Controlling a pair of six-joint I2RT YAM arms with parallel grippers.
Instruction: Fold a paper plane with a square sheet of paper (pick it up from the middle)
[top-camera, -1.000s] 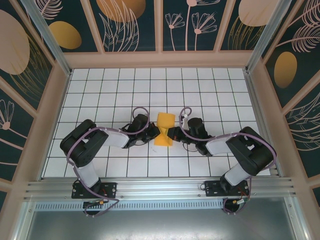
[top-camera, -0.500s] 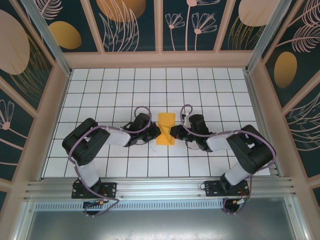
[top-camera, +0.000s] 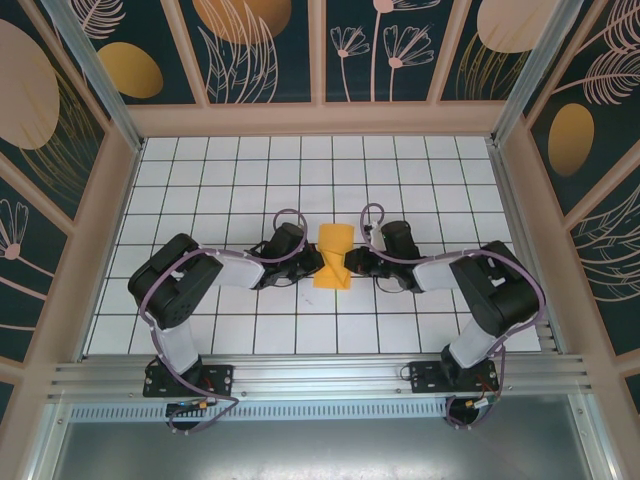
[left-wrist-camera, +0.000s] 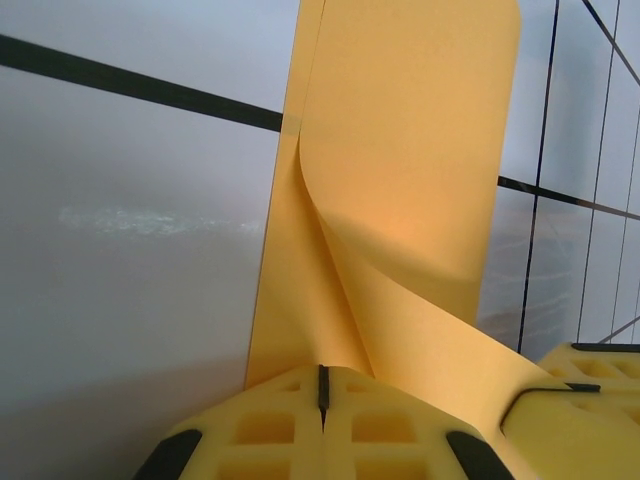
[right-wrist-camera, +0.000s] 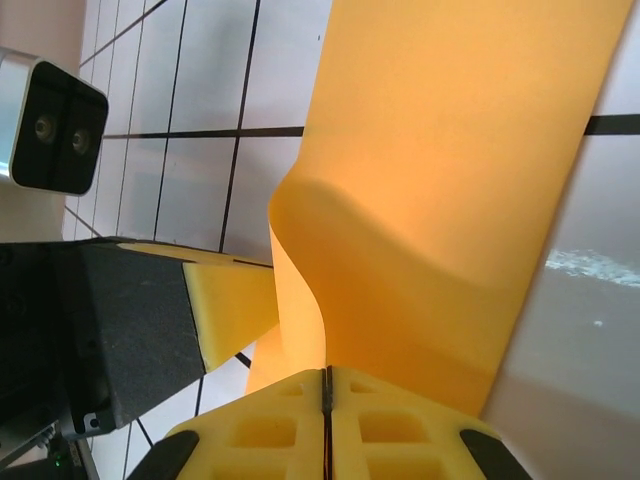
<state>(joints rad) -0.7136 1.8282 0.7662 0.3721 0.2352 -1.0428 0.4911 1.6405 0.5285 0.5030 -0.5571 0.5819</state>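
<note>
Sheet of paper (top-camera: 332, 243) is sitting mid-counter (top-camera: 250, 180), pinched at its waist from both sides so it is reading as an hourglass from the top camera, with the far half flaring about as wide as the near half. Left tool (top-camera: 319, 262) is coming in from the left and right tool (top-camera: 346, 262) from the right, tips nearly meeting at the pinch. Both tools are clamping the sheet, pads pressed together. Versus a second ago, both wrists are sitting a bit further right and further from the bases, the arms are reaching more level toward each other, and the pinched waist is looking tighter. The sheet itself is hardly shifting on the grid. The left wrist view is giving what the top one isn't: its yellow pads (left-wrist-camera: 270, 430) are meeting at a thin seam, the paper is rising out of that seam as two layers, one curling over the other in a soft fold, and a corner of the other tool's yellow pad (left-wrist-camera: 580, 400) is showing at the lower right, touching the sheet's edge. The right wrist view is showing its own pads (right-wrist-camera: 390, 430) closed the same way, the paper bulging just above them, plus the left tool's pad (right-wrist-camera: 235, 300) pressing on the sheet from the left and the left wrist camera housing (right-wrist-camera: 55, 125) above it.
</note>
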